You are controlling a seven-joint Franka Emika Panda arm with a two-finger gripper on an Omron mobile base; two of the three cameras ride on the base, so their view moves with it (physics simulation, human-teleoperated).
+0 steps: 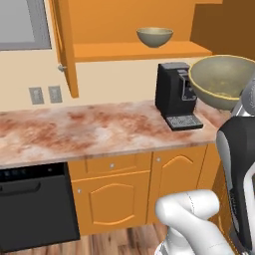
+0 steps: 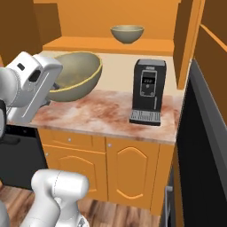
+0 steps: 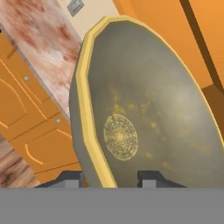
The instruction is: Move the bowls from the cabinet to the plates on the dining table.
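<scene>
One bowl [image 3: 144, 118] is sitting in your fingers [image 3: 111, 177], which are pinching its yellow rim between them, partly closed, and carrying it tilted above the marbled counter [image 1: 74, 129]. Beyond the fingers and higher, the second bowl [image 1: 155, 36] is waiting on the cabinet shelf [image 1: 134, 51]. You are mid-transport, so next you are probably turning the base toward the dining table and its plates.

olive bowl [image 3: 144, 109], yellow rim, perhaps speckled.
</scene>
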